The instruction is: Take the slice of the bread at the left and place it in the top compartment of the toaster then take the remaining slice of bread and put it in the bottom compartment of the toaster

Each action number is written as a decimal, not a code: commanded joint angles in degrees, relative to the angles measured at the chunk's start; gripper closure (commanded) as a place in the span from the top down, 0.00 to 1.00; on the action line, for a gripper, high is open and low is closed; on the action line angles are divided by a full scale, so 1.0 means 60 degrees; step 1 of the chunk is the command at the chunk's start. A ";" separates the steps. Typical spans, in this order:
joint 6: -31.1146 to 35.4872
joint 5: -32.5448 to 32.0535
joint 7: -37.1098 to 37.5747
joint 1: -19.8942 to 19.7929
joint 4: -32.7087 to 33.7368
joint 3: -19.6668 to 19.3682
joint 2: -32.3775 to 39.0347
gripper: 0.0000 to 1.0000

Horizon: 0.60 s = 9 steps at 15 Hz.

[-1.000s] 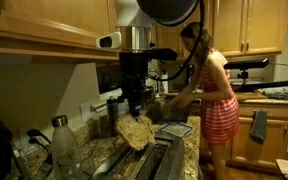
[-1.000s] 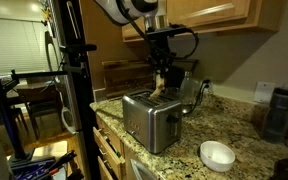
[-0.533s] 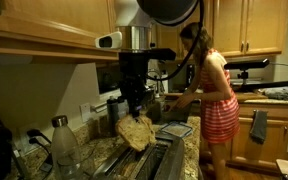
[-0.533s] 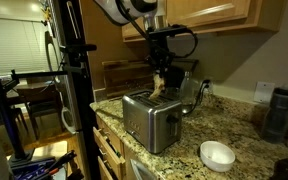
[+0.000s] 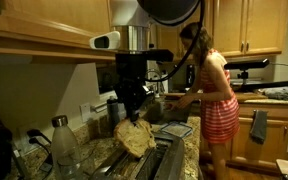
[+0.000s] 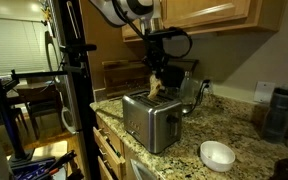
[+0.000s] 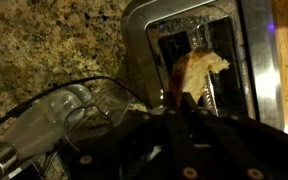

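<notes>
The hand (image 5: 133, 113) clenched the bread (image 5: 136, 136) above the toaster (image 6: 150, 120); lowered off-line (or tilted), it could have snagged the slot edge.

No text, brand, number or sign can be read in any of the views. The steel side of the toaster (image 6: 149, 122) shows lettering too blurred to read, and the bottle (image 5: 64, 148) is blurred.
</notes>
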 commanded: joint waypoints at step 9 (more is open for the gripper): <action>0.0216 0.0151 -0.0849 0.0220 -0.1221 -0.0072 -0.1495 0.09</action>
